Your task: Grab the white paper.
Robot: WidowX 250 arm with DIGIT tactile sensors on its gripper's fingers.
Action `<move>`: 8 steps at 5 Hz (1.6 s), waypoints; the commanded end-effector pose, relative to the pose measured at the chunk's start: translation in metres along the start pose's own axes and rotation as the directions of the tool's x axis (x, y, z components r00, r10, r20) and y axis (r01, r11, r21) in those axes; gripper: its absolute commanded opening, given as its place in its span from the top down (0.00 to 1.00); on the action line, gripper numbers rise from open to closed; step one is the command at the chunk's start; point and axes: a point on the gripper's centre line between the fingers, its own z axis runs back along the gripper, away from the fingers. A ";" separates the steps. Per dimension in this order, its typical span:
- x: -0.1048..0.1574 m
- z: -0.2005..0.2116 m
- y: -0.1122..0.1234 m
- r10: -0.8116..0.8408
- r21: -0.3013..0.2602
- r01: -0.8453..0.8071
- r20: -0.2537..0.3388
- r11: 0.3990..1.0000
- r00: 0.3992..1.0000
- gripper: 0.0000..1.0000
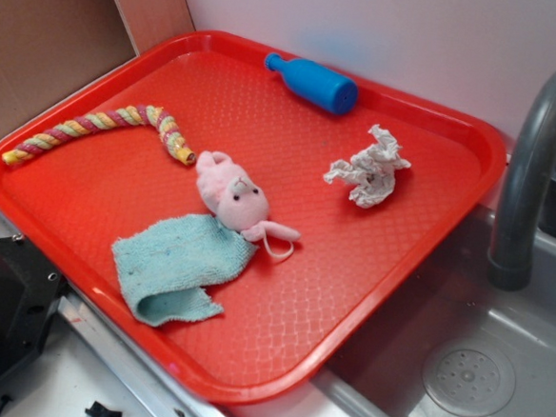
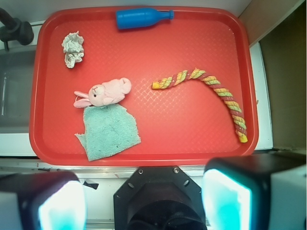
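Figure. Scene at the outset of the grasp, exterior and wrist views. The white paper (image 1: 369, 165), a crumpled, spiky wad, lies on the red tray (image 1: 388, 273) well apart from every other item, toward the tray side nearest the sink (image 1: 495, 376) and faucet (image 1: 534, 169). In the wrist view we see the gripper (image 2: 144, 201) high above the near tray edge, its two fingers (image 2: 225, 201) spread wide with nothing between them: it is open and empty.

Risks, as we judge them. The wad sits far off to one side of the gripper's axis, so a long lateral travel is needed; a small error could bring the fingers down on bare tray or clip the tray rim. The paper looks light and irregular, so one finger touching first may nudge it away, or the fingers may close on a single thin spike that slips out. The pink plush bunny (image 1: 231, 196), the light blue-green cloth (image 1: 174, 263), the blue bottle (image 1: 311, 82) and the braided rope (image 1: 102, 125) lie elsewhere; mistaking the pale cloth for the target seems the likeliest confusion.
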 end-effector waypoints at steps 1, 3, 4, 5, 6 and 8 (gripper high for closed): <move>0.000 0.000 0.000 0.000 0.000 0.000 0.000 1.000 1.000 0.00; 0.034 -0.012 -0.023 -0.348 0.018 0.348 0.079 0.937 0.934 0.00; 0.060 -0.026 -0.051 -0.571 0.043 0.570 0.108 0.821 0.814 0.00; 0.083 -0.039 -0.069 -0.731 0.104 0.724 0.075 0.682 0.678 0.00; 0.111 -0.063 -0.090 -0.791 0.099 0.786 0.127 0.610 0.598 0.00; 0.155 -0.120 -0.126 -0.889 0.000 0.905 0.185 0.426 0.418 0.00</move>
